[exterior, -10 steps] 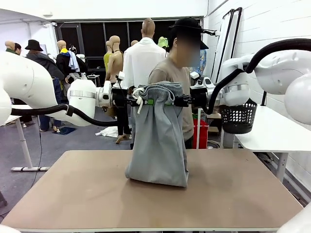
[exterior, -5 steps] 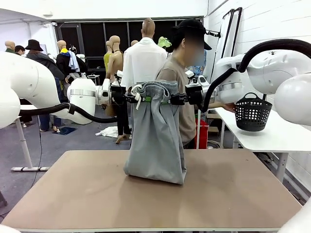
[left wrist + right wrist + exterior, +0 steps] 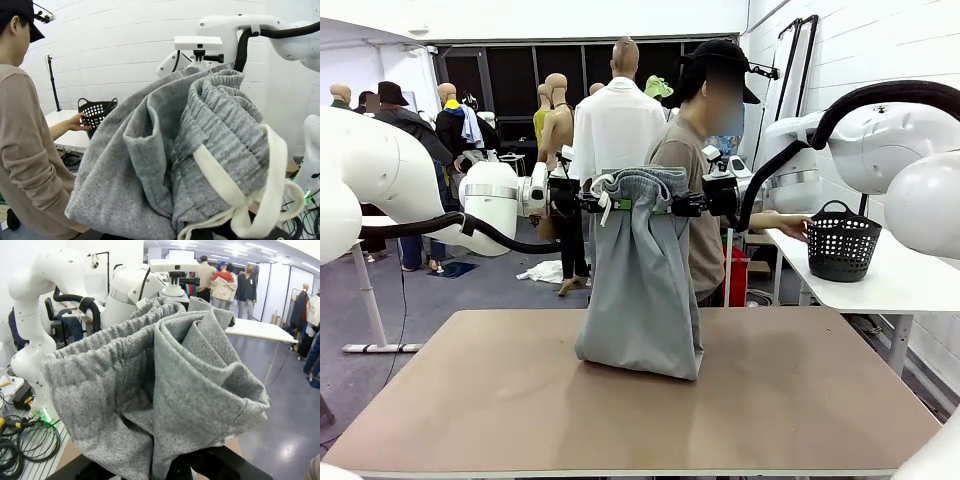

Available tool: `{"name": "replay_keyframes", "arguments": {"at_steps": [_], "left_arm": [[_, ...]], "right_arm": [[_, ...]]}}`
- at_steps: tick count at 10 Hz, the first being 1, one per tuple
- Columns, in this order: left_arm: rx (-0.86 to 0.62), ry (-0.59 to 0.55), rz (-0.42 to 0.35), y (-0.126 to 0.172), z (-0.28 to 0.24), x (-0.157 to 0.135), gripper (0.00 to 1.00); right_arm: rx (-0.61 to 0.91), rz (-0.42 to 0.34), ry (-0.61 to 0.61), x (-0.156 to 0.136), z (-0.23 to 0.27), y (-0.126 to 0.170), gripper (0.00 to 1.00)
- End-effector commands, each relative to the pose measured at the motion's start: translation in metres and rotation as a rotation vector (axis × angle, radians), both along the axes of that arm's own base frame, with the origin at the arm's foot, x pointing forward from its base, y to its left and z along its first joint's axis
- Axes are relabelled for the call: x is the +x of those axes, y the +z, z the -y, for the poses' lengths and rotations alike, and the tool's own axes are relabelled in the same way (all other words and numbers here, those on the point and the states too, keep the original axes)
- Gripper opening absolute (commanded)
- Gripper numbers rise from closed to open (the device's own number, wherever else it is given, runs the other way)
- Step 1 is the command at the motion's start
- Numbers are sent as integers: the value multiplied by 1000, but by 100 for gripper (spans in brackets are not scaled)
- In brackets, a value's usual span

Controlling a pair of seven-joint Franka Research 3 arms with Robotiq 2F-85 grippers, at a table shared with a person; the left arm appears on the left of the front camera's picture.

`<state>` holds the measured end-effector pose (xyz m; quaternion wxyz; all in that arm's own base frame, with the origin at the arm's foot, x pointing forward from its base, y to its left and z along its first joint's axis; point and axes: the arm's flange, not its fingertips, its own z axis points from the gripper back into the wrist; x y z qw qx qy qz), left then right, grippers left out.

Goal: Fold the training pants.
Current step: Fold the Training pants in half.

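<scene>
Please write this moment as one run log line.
left gripper: shut on training pants | right gripper: shut on training pants | pants: hanging, hem on table

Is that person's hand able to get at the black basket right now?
Probably yes: the person's hand is already stretched out right beside the black basket on the side table, with nothing between them.

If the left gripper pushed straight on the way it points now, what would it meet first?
The training pants bunched in its own grip; the left gripper points across at the right gripper, which probably comes next, holding the waistband's other end.
</scene>
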<state>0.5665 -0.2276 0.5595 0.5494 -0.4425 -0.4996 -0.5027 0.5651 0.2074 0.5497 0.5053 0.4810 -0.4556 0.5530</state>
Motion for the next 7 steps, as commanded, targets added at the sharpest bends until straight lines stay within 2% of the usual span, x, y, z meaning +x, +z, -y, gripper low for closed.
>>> {"name": "replay_keyframes", "arguments": {"at_steps": [1,3,7], "left_arm": [[0,0,0,0,0,0,0],[28,7,-11,7,4,22,0],[96,75,-9,35,14,53,0]], "right_arm": [[0,19,-7,16,0,4,0],[-26,53,13,51,-1,17,0],[-92,61,110,107,-19,37,0]]}}
